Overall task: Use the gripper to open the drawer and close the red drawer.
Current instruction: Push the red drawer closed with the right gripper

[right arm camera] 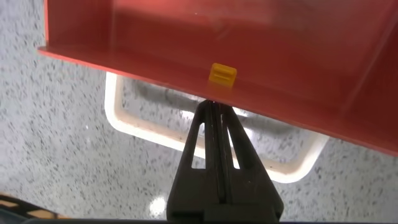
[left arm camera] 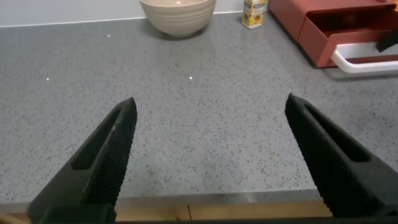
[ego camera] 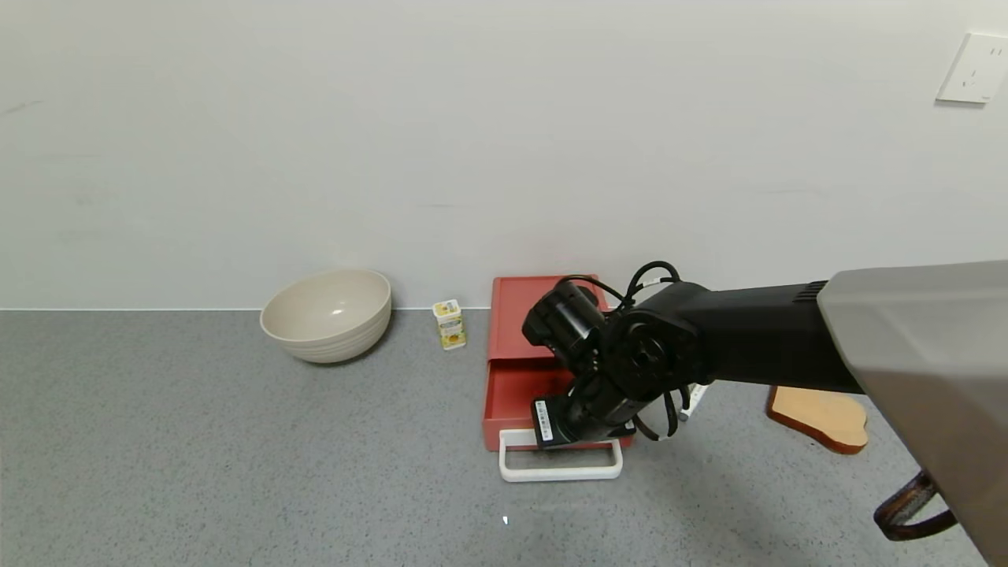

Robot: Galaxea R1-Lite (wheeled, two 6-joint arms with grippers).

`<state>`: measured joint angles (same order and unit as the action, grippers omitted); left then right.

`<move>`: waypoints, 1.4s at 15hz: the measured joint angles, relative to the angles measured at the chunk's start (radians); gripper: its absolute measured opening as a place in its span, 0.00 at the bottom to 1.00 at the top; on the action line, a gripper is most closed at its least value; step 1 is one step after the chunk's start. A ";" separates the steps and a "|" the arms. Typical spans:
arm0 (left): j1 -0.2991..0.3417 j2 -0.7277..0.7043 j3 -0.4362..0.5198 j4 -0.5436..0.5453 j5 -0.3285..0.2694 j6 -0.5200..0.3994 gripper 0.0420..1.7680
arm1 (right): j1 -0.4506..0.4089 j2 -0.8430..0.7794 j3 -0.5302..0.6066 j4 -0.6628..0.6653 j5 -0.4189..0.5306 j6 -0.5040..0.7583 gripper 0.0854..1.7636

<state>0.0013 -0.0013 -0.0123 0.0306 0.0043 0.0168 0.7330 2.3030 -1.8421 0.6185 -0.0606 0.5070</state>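
The dusty-red drawer box stands by the back wall, its tray slid partly out toward me. Its white loop handle sticks out from the tray's front. My right gripper points down at the tray's front; in the right wrist view its fingers are pressed together with nothing between them, tips inside the handle loop against the tray's front wall. My left gripper is open and empty over bare counter near the front edge, far from the drawer.
A beige bowl and a small yellow carton stand left of the drawer by the wall. A wooden board lies to the right. A wall socket is at the upper right.
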 joint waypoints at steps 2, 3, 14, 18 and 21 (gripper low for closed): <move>0.000 0.000 0.000 0.000 0.000 0.000 0.97 | -0.008 0.014 -0.025 -0.008 0.000 -0.009 0.02; 0.000 0.000 0.000 0.000 0.000 0.000 0.97 | -0.015 0.023 -0.039 -0.019 0.000 -0.014 0.02; 0.000 0.000 0.000 0.000 0.000 0.000 0.97 | -0.061 0.107 -0.129 -0.173 -0.019 -0.108 0.02; 0.000 0.000 0.000 0.001 0.000 0.000 0.97 | -0.073 0.120 -0.129 -0.223 -0.042 -0.139 0.02; 0.001 0.000 0.000 0.001 0.000 0.000 0.97 | -0.079 0.124 -0.129 -0.262 -0.044 -0.156 0.02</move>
<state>0.0019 -0.0013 -0.0123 0.0317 0.0043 0.0168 0.6538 2.4274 -1.9711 0.3564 -0.1049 0.3511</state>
